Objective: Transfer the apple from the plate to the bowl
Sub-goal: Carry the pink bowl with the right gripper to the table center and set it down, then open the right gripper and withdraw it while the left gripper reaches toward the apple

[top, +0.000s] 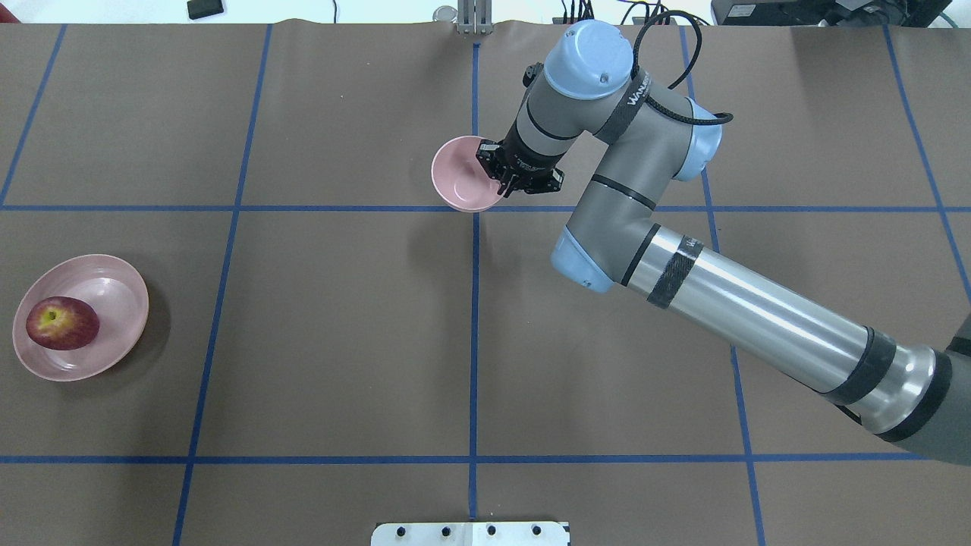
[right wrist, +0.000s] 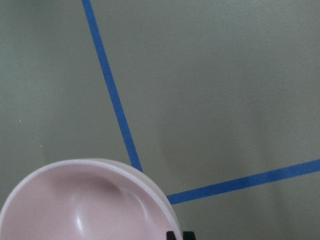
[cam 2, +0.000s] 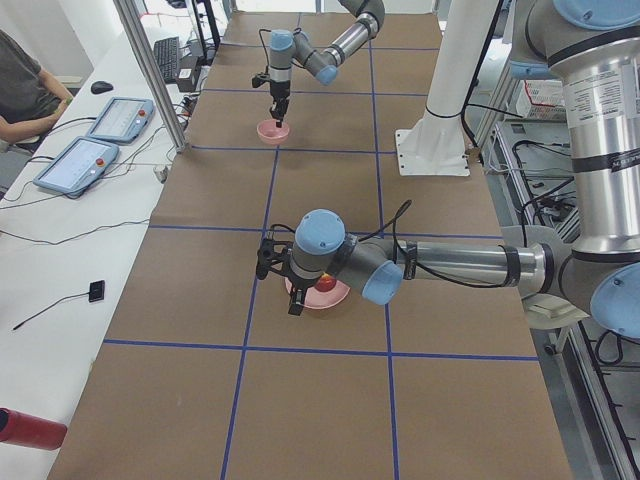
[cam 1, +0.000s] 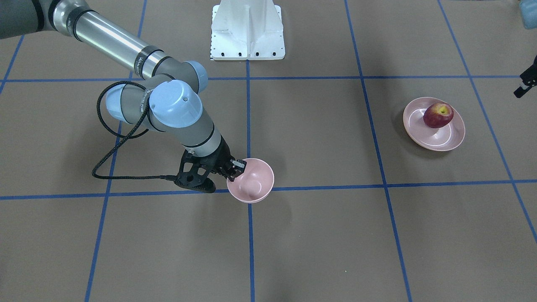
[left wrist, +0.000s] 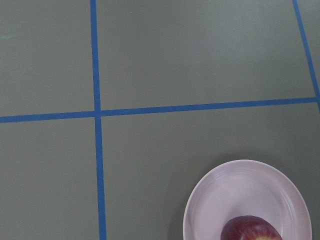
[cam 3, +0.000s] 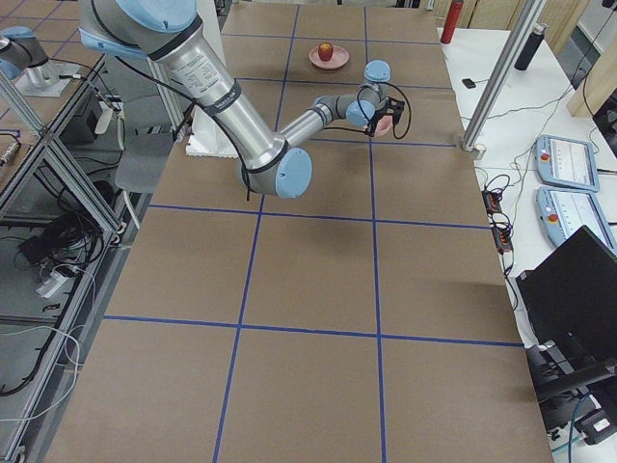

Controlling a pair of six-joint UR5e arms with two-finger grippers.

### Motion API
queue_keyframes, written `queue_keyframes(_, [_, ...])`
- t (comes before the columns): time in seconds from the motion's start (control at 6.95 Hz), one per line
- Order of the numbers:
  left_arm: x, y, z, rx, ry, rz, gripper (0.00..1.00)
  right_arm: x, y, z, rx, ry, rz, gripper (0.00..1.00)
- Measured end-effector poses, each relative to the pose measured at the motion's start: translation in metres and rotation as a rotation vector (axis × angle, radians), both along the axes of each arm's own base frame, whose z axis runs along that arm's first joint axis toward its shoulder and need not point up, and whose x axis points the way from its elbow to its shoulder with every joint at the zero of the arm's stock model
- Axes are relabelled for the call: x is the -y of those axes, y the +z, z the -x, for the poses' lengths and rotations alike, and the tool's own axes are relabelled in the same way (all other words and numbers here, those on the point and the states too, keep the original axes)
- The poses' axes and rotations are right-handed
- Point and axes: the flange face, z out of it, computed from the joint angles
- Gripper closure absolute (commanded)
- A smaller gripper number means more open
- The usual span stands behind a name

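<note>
Pink bowl (cam 1: 251, 180) is seen in the front view with the right pincer (cam 1: 237, 166) set astride its rim and apparently clamped there. Nothing lies in it. The grip is judged to be for steadying the bowl or carrying it nearer the fruit. Well apart, the apple (cam 1: 438, 115) is carried off-centre on the plate (cam 1: 436, 140), stem hollow upward. Only a sliver of the left pincer (cam 1: 522, 87) is caught at the frame edge near the plate, and its opening cannot be told.

From overhead, the same hold on the bowl's rim is shown, and the plate with the apple is found at the left end of the surface (top: 341, 318).

In the left side view, the left arm (cam 2: 450, 262) is stationed over the plate, presumably poised for the pick.

By the left wrist camera, the plate and part of the apple are shown only at the lower edge, so that pincer is judged to be offset from the fruit.

By the right wrist camera, the bare interior of the bowl is shown.
</note>
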Motion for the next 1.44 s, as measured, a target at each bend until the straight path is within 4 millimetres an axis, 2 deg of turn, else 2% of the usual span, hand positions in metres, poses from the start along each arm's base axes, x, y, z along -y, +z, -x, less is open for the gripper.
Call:
queue_keyframes(0.14, [0.000, 0.000, -0.002, -0.003, -0.004, 0.011, 0.02, -0.002, 0.004, 0.003, -0.005, -0.007, 0.003, 1.00])
queue_keyframes(0.29, [0.000, 0.000, -0.006, -0.007, -0.004, 0.024, 0.02, -0.005, 0.010, 0.005, -0.010, -0.012, 0.007, 0.68])
queue_keyframes(0.43, [0.002, -0.002, -0.015, -0.010, 0.006, 0.033, 0.02, -0.007, 0.014, 0.006, -0.015, -0.013, 0.012, 0.14])
queue_keyframes(0.58, [0.006, -0.007, -0.029, -0.015, 0.017, 0.048, 0.02, -0.008, 0.016, 0.007, -0.019, -0.011, 0.017, 0.00])
queue_keyframes(0.72, [0.009, -0.012, -0.045, -0.019, 0.029, 0.063, 0.02, -0.007, 0.017, 0.006, -0.022, -0.011, 0.020, 0.00])
queue_keyframes(0.86, [0.010, -0.016, -0.064, -0.005, 0.036, 0.076, 0.02, -0.002, 0.014, -0.007, -0.020, -0.008, 0.029, 0.00])
queue_keyframes(1.01, [0.009, -0.018, -0.085, 0.022, 0.032, 0.098, 0.02, 0.007, 0.020, -0.045, 0.000, -0.012, 0.045, 0.00])
queue_keyframes(1.15, [0.003, -0.017, -0.102, 0.034, 0.035, 0.121, 0.02, 0.007, 0.047, -0.113, 0.033, -0.038, 0.040, 0.00])
queue_keyframes(1.3, [-0.006, -0.014, -0.115, 0.033, 0.046, 0.128, 0.02, -0.013, 0.086, -0.183, 0.047, -0.066, -0.010, 0.00])
queue_keyframes(1.44, [-0.014, -0.014, -0.128, 0.024, 0.057, 0.126, 0.02, -0.044, 0.125, -0.240, 0.036, -0.094, -0.069, 0.00])
